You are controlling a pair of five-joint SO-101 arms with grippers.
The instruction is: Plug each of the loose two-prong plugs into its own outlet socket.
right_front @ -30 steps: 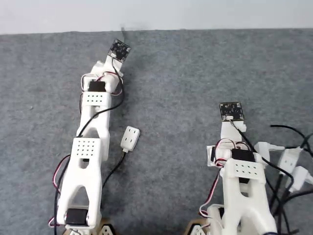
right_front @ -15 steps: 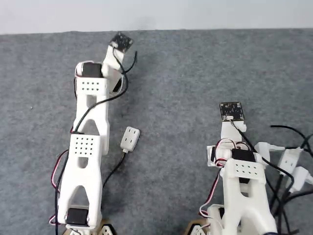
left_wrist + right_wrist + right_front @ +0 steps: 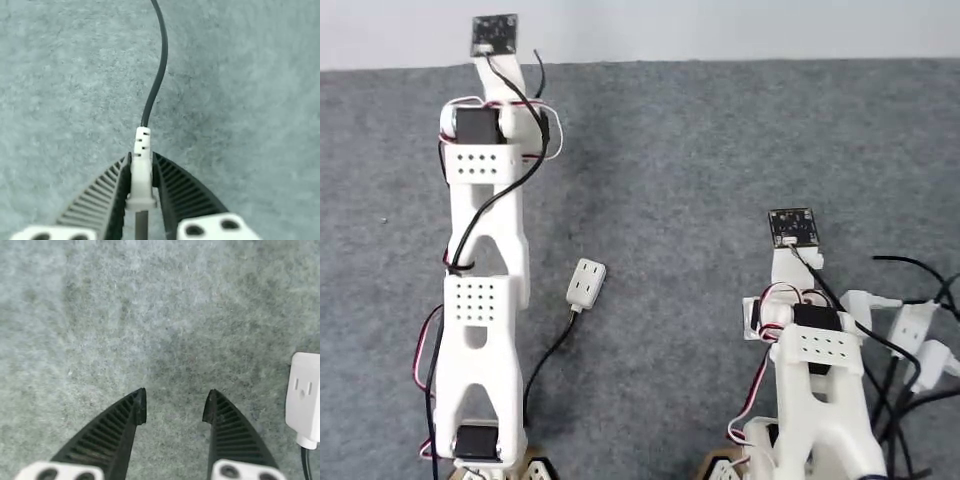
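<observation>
My left gripper point(image 3: 141, 159) is shut on a white two-prong plug point(image 3: 142, 142), whose black cord point(image 3: 159, 70) runs away over the grey mat. In the high view the left arm point(image 3: 482, 160) is stretched toward the mat's far edge. A white outlet socket point(image 3: 586, 281) on a black cord lies on the mat to the right of the left arm. My right gripper point(image 3: 175, 407) is open just above bare mat, nothing between its fingers. A white outlet socket point(image 3: 304, 399) lies beside it. The right arm point(image 3: 808, 340) sits at the near right.
Several white plugs point(image 3: 910, 330) with tangled black cords point(image 3: 910, 400) lie at the right edge beside the right arm. The grey mat point(image 3: 680, 180) ends at a pale wall along the far side.
The left arm has swung left and stretched farther toward the mat's far edge. The right arm has kept still.
</observation>
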